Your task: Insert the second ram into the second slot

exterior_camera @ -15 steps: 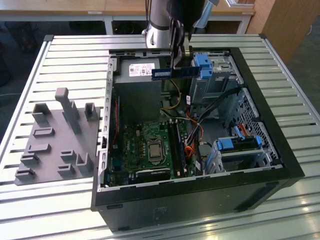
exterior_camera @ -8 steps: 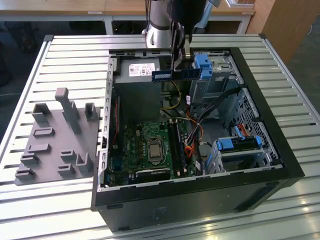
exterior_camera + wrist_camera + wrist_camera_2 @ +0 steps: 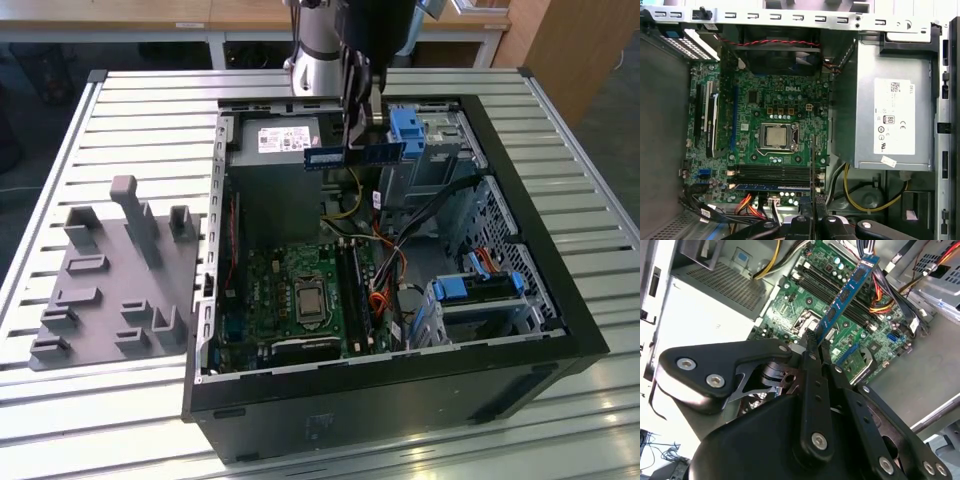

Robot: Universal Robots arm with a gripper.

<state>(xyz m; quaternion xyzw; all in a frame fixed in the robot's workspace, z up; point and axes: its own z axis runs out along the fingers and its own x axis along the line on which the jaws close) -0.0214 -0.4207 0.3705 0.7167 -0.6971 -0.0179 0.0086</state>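
Gripping with the claw (image 3: 362, 138), clamped firmly on the second ram (image 3: 355, 155) at about mid-length of its upper edge, which leaves the contact edge free underneath. Holding that stick level and well above the motherboard (image 3: 290, 290), high enough to clear the case (image 3: 560, 330) walls and the loose cables (image 3: 385, 270). Nowhere near seated, to judge by the height. In the second wrist view, reaching out from the claw (image 3: 815, 342) as a blue strip of dark chips over the green board.

By the exterior view, lying crosswise to the memory slots (image 3: 355, 290) rather than along them, so probably at carrying height and not lined up. In the first wrist view, hanging edge-on as a thin dark line over those slots (image 3: 772, 175), which run along the motherboard's edge near the processor socket (image 3: 775, 137). Hard to say which slot is already filled.

Beside the motherboard, inside the case, the power supply (image 3: 890, 115). Well apart from the motherboard, outside the case towards the exterior view's left, a grey fixture plate (image 3: 110, 280) on the slatted counter (image 3: 100, 130).
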